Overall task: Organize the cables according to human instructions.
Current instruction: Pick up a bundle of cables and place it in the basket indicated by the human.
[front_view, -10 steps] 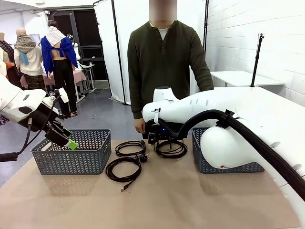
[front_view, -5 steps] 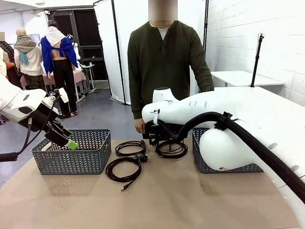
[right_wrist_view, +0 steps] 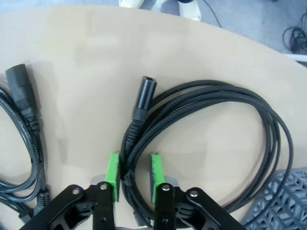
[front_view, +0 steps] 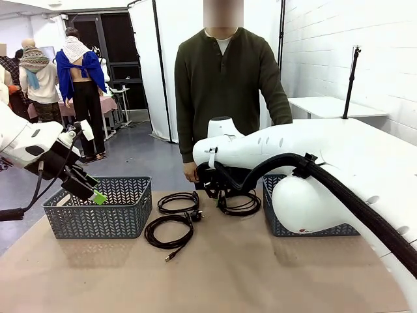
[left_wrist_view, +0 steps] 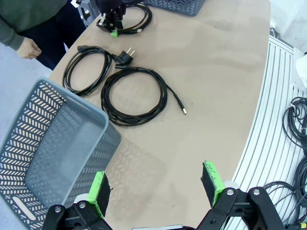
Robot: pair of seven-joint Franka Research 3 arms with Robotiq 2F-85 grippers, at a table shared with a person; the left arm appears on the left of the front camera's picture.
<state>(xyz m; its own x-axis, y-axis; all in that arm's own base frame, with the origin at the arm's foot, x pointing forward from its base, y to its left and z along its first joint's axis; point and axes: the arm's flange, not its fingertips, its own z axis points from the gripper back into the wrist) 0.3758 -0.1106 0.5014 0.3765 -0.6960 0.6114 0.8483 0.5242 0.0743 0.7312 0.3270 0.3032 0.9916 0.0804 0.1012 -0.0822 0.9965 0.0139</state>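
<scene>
Three black coiled cables lie at the far middle of the table. My right gripper (front_view: 218, 191) reaches across to the rightmost cable (front_view: 241, 204). In the right wrist view its green pads (right_wrist_view: 112, 175) stand either side of the strands of that cable (right_wrist_view: 216, 143), beside a cylindrical plug (right_wrist_view: 143, 98). A cable (front_view: 177, 202) with a mains plug lies left of it, and a thinner cable (front_view: 168, 231) lies nearer me. My left gripper (front_view: 98, 195) hangs open above the left basket. The left wrist view looks past my left gripper (left_wrist_view: 154, 189) at both loose cables (left_wrist_view: 86, 67) (left_wrist_view: 134, 96).
A grey basket (front_view: 98, 210) stands at the left of the table. A second grey basket (front_view: 319, 228) at the right is partly hidden behind my right arm. A person stands at the far edge with a hand (front_view: 190, 173) near the cables. The near half of the table is bare.
My right gripper's jaws are closing around the rightmost cable's strands, and that coil has shifted slightly to the right. The left arm has not moved.
</scene>
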